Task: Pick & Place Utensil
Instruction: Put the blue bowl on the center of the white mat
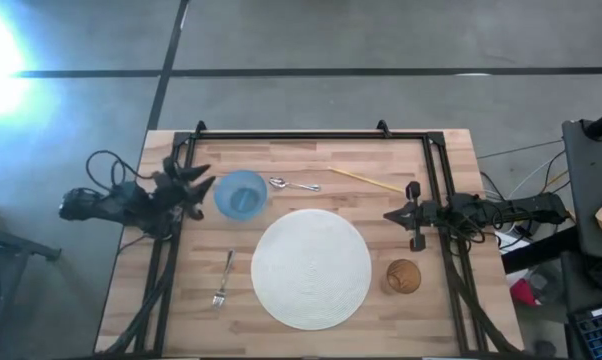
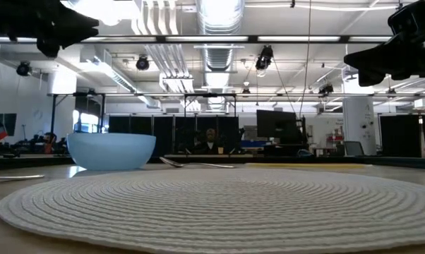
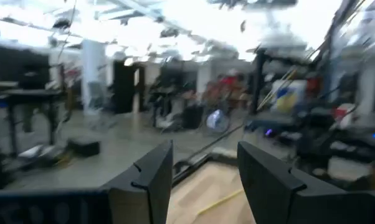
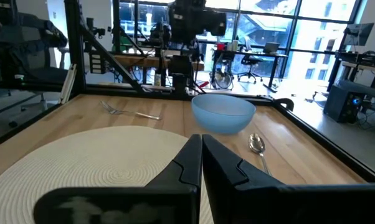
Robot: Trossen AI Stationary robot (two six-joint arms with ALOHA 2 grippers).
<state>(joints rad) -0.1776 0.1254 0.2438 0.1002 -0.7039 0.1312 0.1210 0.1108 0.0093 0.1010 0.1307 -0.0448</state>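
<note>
Wooden counter (image 1: pixel 311 170) seen from above, black frame rail around it. Round white woven placemat (image 1: pixel 312 268) sits at centre, toward the near edge.

Utensils: a fork (image 1: pixel 222 280) lies on the bare wood left of the placemat, tines toward the near edge, clear of the mat's rim. A spoon (image 1: pixel 292 184) lies just beyond the placemat's far edge, immediately right of a light blue bowl (image 1: pixel 241 194); bowl and spoon look close but apart. A single yellow chopstick (image 1: pixel 365 180) lies slanted on the far right part of the counter. A small brown see-through round cup sits right of the placemat, near the right rail.

Left claw (image 1: pixel 203 186) hangs at the counter's left edge, just left of the bowl, raised off the surface. Its wrist view shows the two dark fingers (image 3: pixel 151 180) spread apart with a clear gap, nothing between them.

Right claw (image 1: pixel 396 215) sits at the right rail, between the chopstick and the brown cup, pointing toward the placemat. Its wrist view shows the fingers (image 4: pixel 228 165) pressed together, pinching nothing; beyond them the placemat, bowl, spoon and fork all lie untouched.

Low view: bowl (image 2: pixel 111 150) left, spoon (image 2: pixel 195 164) beside it, placemat (image 2: pixel 219 201) filling the foreground.
</note>
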